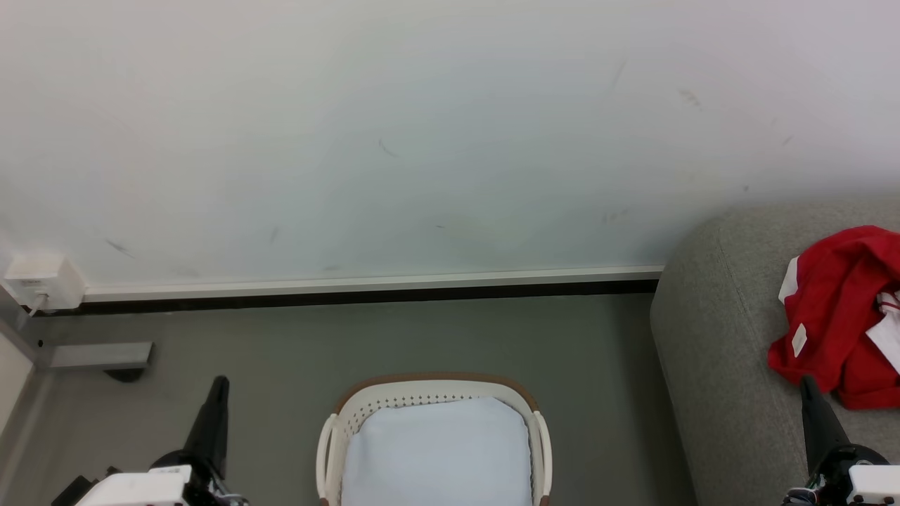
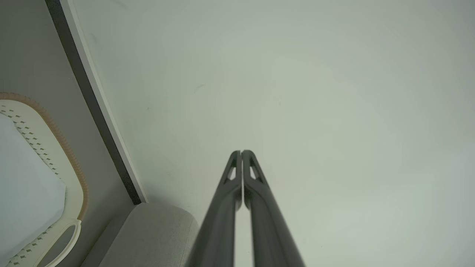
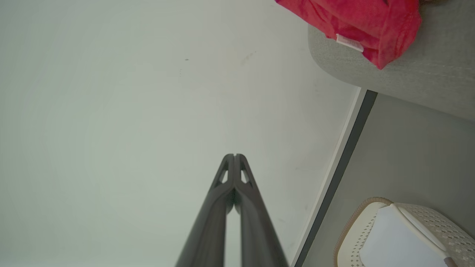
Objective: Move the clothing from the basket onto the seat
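In the foreground, the left pincer (image 1: 220,385) and the right pincer (image 1: 807,383) rise from the lower corners of the head view. Each has its two dark fingers pressed together with nothing between them. Both wrist views show the tips meeting and aimed at the pale wall (image 1: 422,140).

Between the two arms stands the basket (image 1: 436,380) on the grey floor (image 1: 281,344). Its brown rim band curves over perforated white sides, and a pale blue-white cloth (image 1: 436,450) lies inside.

To the robot's right is the seat (image 1: 710,337), a grey woven sofa with a rounded edge. The clothing (image 1: 837,316) lies on it as a crumpled red heap with white trim and a small white tag. The right pincer's tip shows just below the heap in the head view, and the right wrist view shows it apart from the fabric.

Beyond, a white baseboard (image 1: 351,285) over a dark strip runs along the foot of the scuffed wall. A small white box (image 1: 42,281) sits at the baseboard's left end.
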